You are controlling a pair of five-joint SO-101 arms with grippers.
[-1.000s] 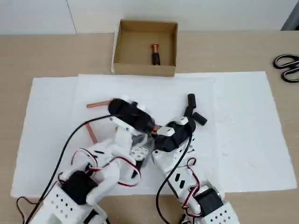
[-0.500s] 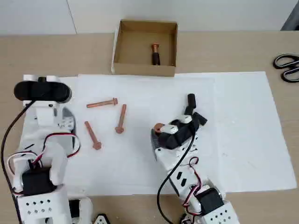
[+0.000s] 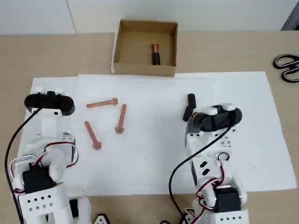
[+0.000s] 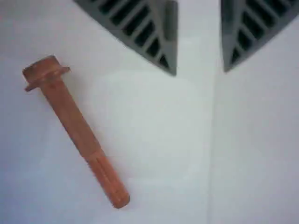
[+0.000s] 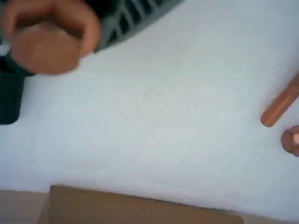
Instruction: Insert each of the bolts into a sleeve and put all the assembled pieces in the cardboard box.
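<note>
Three copper bolts lie loose on the white paper point(image 3: 243, 140): one point(image 3: 102, 103), one point(image 3: 121, 118) and one point(image 3: 92, 135). My left gripper point(image 4: 198, 65) hangs open over the paper beside a bolt point(image 4: 74, 128), with nothing between its fingers. My right gripper point(image 5: 60, 35) is shut on an assembled piece point(image 5: 42, 46), a copper bolt head sticking out of a black sleeve. Two loose black sleeves point(image 3: 190, 99) point(image 3: 188, 113) lie beside the right arm point(image 3: 212, 119). The cardboard box point(image 3: 122, 46) at the back holds one assembled piece point(image 3: 154, 53).
Scissors point(image 3: 287, 65) lie on the wooden table at the far right. The left arm point(image 3: 49, 103) stands over the paper's left edge. The right wrist view shows the box edge point(image 5: 140, 210) and two bolts point(image 5: 280, 105) point(image 5: 292, 140).
The left arm has pulled back from the middle to the paper's left edge. The right arm has swung right and away from the bolts, carrying the assembled piece.
</note>
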